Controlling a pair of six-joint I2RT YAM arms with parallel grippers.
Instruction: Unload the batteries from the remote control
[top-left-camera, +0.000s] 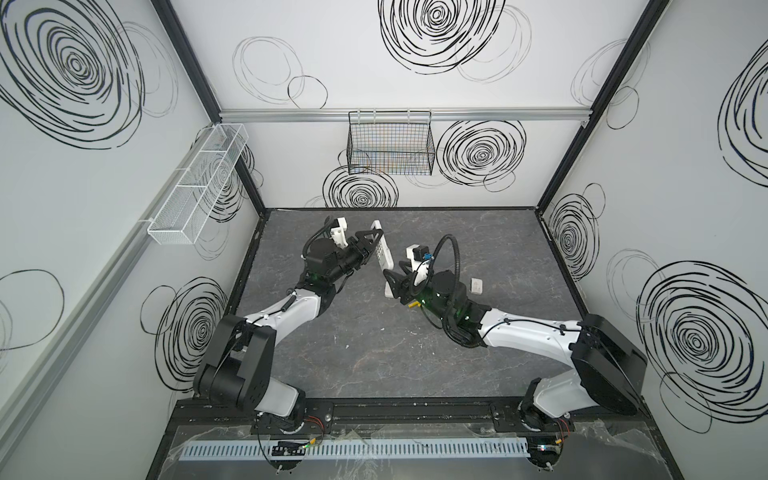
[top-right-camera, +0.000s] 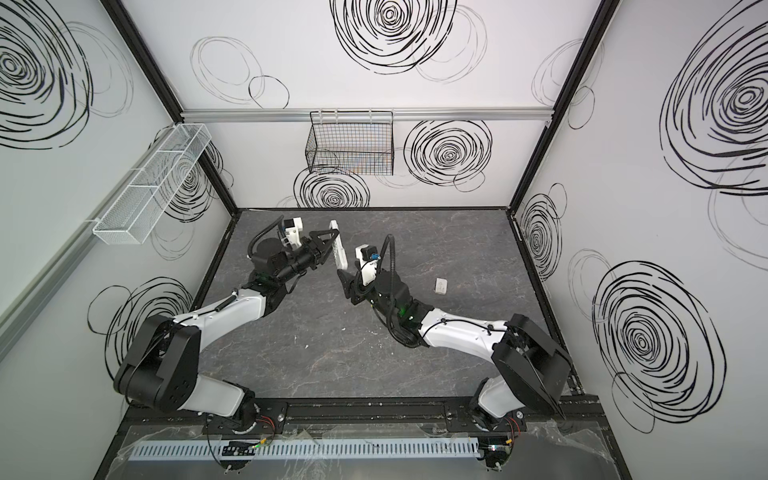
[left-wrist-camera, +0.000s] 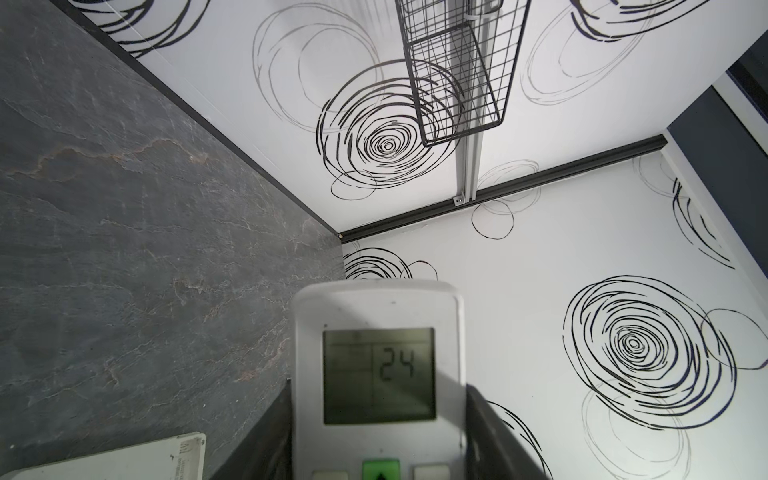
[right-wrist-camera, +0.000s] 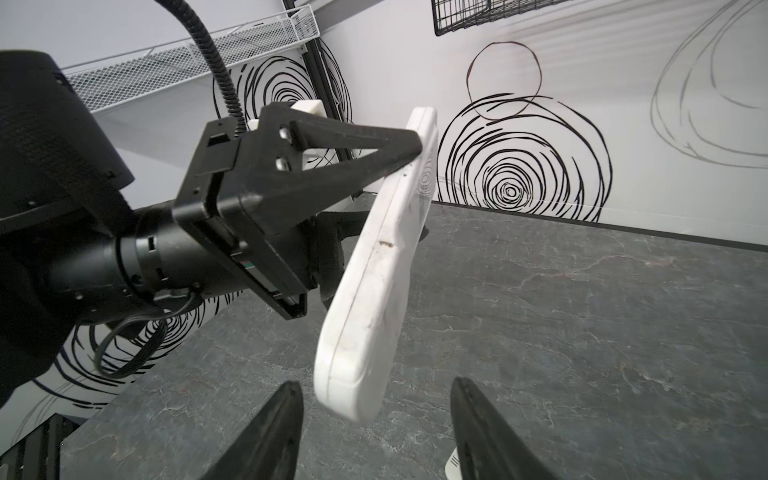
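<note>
My left gripper is shut on a white remote control and holds it tilted above the dark table. In the left wrist view the remote sits between both fingers with its display reading 24. My right gripper stands open just below the remote's lower end, which hangs between its fingers without touching them. A speck of bright yellow, perhaps a battery, peeks out under the right wrist. No other batteries show.
A small white cover lies on the table right of the right arm. A flat white plastic piece lies under the right gripper. A black wire basket and a white mesh shelf hang on the walls.
</note>
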